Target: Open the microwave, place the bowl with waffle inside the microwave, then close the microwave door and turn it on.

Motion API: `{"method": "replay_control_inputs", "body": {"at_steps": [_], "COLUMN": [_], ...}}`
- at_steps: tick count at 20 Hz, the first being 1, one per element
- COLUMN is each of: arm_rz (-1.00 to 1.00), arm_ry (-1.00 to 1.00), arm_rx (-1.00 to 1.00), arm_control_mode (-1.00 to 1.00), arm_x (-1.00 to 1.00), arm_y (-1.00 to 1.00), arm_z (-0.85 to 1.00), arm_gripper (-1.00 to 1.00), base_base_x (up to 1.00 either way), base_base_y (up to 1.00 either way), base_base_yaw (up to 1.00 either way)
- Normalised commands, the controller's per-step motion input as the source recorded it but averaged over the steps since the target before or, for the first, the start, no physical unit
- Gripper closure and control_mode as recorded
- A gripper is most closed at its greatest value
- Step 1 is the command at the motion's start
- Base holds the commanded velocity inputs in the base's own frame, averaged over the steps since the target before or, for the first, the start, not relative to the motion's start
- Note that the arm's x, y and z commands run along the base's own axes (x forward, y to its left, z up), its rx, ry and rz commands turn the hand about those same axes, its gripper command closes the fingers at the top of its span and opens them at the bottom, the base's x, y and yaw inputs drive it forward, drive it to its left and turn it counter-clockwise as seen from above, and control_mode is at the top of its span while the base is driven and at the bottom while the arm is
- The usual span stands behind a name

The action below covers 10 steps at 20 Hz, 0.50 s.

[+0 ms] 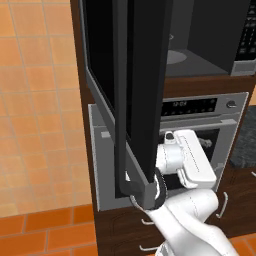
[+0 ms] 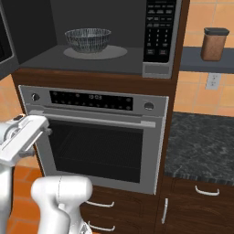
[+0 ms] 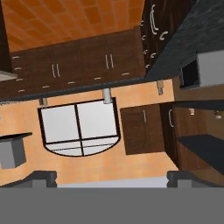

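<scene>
microwave door (image 1: 130,90) hangs open; right base view shows bowl (image 2: 87,39) in cavity; hand (image 3: 112,177) spread wide, holding nothing.

The microwave (image 2: 114,41) keypad and the oven (image 2: 98,141) display carry marks too small to read.

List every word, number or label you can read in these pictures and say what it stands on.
Nothing can be read for certain.
Microwave button panel: rows of pale marks, too small to read.
Oven display strip: light digits and marks, too blurred to read.
Brown canister on the shelf: no label visible.
Bowl inside the microwave: a pattern, no text.
</scene>
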Motion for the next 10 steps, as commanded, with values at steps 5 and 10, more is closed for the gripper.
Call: {"method": "replay_control_inputs", "body": {"at_steps": [5,10], "arm_rz": [0.0,0.0], "arm_ry": [0.0,0.0], "arm_rx": [-0.08,-0.05], "arm_control_mode": [-1.0,-1.0], "arm_x": [-0.24,-0.21], "arm_y": [0.51,0.55], "arm_z": [0.0,0.0], "arm_gripper": [-1.0,-1.0], "base_base_x": [0.0,0.0], "base_base_y": [0.0,0.0], "base_base_yaw": [0.0,0.0]}}
